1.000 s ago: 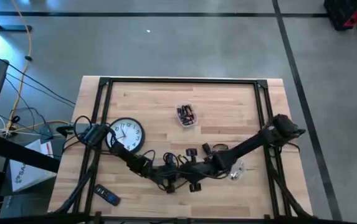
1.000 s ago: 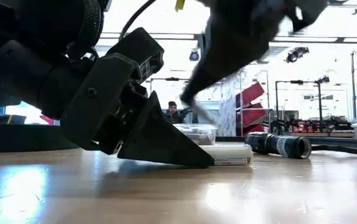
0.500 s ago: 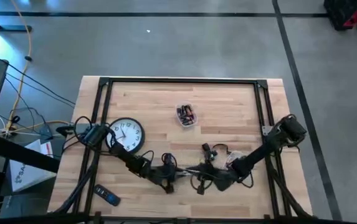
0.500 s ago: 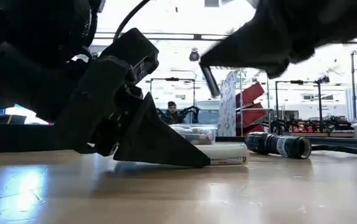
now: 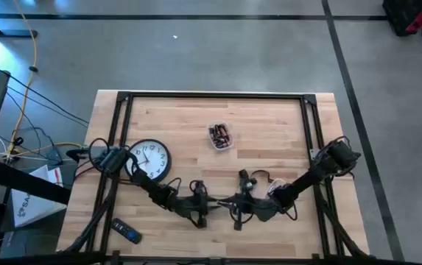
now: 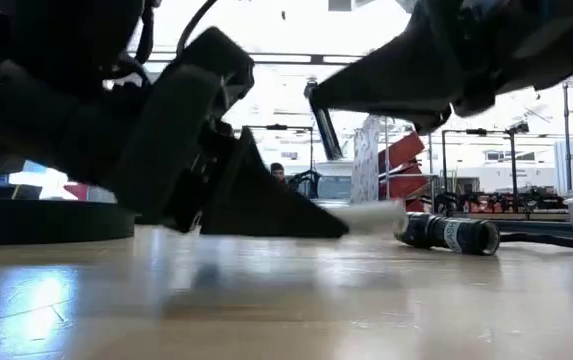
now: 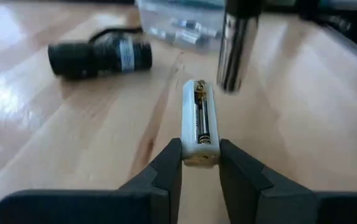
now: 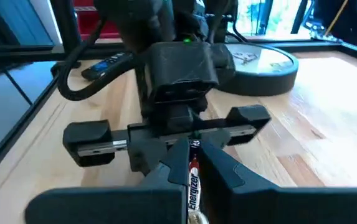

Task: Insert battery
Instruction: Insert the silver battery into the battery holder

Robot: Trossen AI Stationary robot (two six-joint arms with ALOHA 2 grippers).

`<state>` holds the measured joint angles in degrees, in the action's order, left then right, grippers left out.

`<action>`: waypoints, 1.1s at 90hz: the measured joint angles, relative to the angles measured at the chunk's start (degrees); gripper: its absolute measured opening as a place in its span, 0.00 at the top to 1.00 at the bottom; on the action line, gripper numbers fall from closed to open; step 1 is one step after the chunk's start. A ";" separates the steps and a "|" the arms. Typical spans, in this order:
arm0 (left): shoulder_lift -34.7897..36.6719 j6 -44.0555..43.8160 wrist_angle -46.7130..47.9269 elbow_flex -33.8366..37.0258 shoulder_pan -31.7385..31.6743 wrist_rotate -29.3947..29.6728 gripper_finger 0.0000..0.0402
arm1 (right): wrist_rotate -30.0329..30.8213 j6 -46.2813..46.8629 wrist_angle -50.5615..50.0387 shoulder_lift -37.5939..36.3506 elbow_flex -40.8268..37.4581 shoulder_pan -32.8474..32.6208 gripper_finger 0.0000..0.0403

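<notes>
A white battery holder (image 7: 199,118), open slot up, sticks out forward from my left gripper (image 7: 199,149), which is shut on it near the table's front middle (image 5: 209,208). Facing it from the right, my right gripper (image 8: 192,155) is shut on an Energizer battery (image 8: 193,177). The battery's silver free end (image 7: 233,50) hangs slanted just above and beside the holder's far end. In the low view the battery (image 6: 325,122) is above the holder (image 6: 371,217). My left gripper pinches the holder's two long sides at its near end (image 7: 199,154) between its two fingers, coming level from the table's left. The holder runs on along the fingers' line, level and lifted clear of the table. My right gripper pinches the battery's body (image 8: 194,182) between its two fingers, with the battery crossing them at the tips and its free end hanging steeply down. The fingers come from the table's right, slanting down. The battery is clear of the table and the holder.
A black flashlight (image 7: 100,57) lies on the table just beyond the holder. Farther back stands a clear tub of batteries (image 5: 220,136). A round clock (image 5: 149,158) lies at the left, and a remote (image 5: 126,232) sits near the front left edge.
My left gripper has risen and lifted the white holder, which lay on the table, clear of the wood. My right gripper has swung toward the near edge, bringing the battery's tip close above the holder.
</notes>
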<state>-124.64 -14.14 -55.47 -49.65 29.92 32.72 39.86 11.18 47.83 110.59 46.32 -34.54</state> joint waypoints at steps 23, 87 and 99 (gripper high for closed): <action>0.13 5.58 -12.88 0.66 1.07 -0.03 0.84 | 0.31 -9.06 1.18 -4.19 2.12 -1.60 1.00; 3.69 16.08 -34.44 3.91 2.01 -3.05 0.84 | -0.83 -19.14 2.39 -12.79 2.03 -2.53 1.00; 3.69 15.93 -34.46 3.93 1.99 -2.67 0.84 | -0.85 -20.42 3.56 -12.79 2.03 -3.18 1.00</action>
<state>-120.95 1.78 -89.93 -45.72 31.90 30.04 39.00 -9.24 51.39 97.80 48.36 -37.72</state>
